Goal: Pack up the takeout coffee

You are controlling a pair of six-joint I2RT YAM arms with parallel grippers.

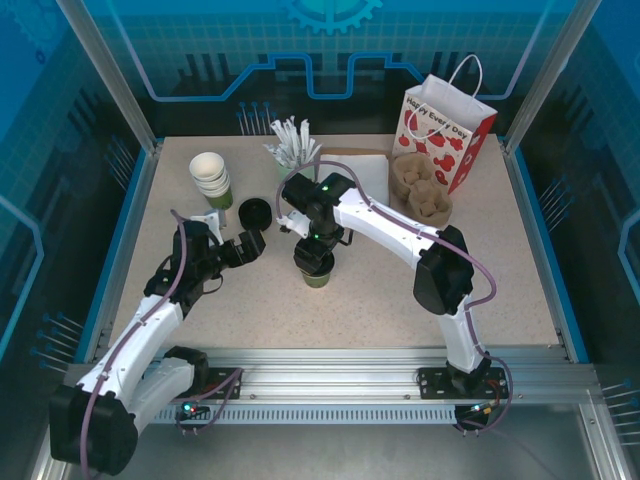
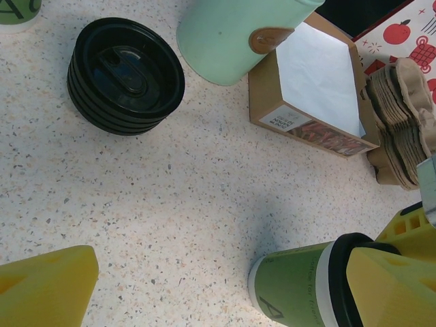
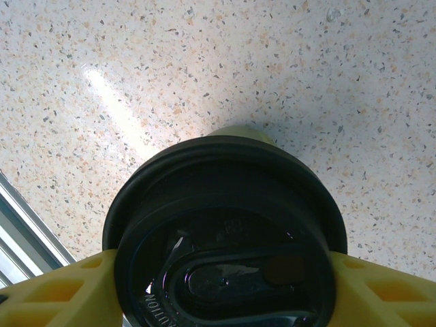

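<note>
Pinching black lid (image 3: 225, 231) of takeout coffee (image 1: 319, 275) w/ right gripper (image 3: 225, 293), standing it upright on tabletop (image 1: 400, 300), long axis vert., lid up, and hanging left gripper (image 1: 252, 244) spread wide nearby.

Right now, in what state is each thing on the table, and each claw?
takeout coffee: upright, lid on.
right claw: closed on the coffee's lid.
left claw: open, empty.
paper bag: standing upright.
black lids: stacked.
lidless cups: stacked, upright.
</note>
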